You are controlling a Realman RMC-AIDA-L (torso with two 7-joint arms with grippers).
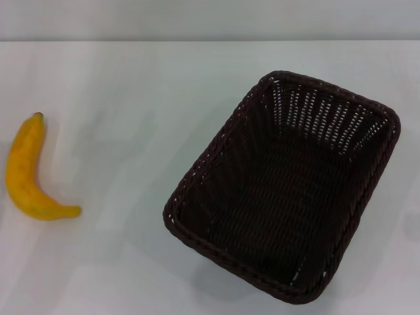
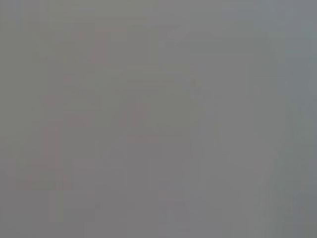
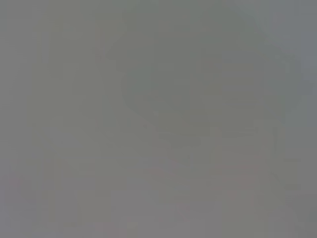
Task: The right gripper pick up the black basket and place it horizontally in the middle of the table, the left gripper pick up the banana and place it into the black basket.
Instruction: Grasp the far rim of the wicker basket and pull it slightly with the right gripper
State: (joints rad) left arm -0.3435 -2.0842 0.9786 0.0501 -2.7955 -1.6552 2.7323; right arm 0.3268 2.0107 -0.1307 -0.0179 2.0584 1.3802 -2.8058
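Black basket (image 1: 289,197) on table (image 1: 131,85), banana (image 1: 26,172) well apart

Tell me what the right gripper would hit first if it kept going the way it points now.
Cannot tell: neither gripper is in view. The head view shows only the black basket and banana on the table.

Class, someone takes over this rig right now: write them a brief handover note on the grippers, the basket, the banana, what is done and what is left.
Grippers: neither shows in the head view, and both wrist views are featureless grey, so their state is unknown.
Basket: empty, on the table, right of centre, sitting at an angle.
Banana: lying on the table at the far left, well apart from the basket.
Done: nothing visible yet.
Left: right gripper sets the basket horizontally mid-table; left gripper puts the banana in it.
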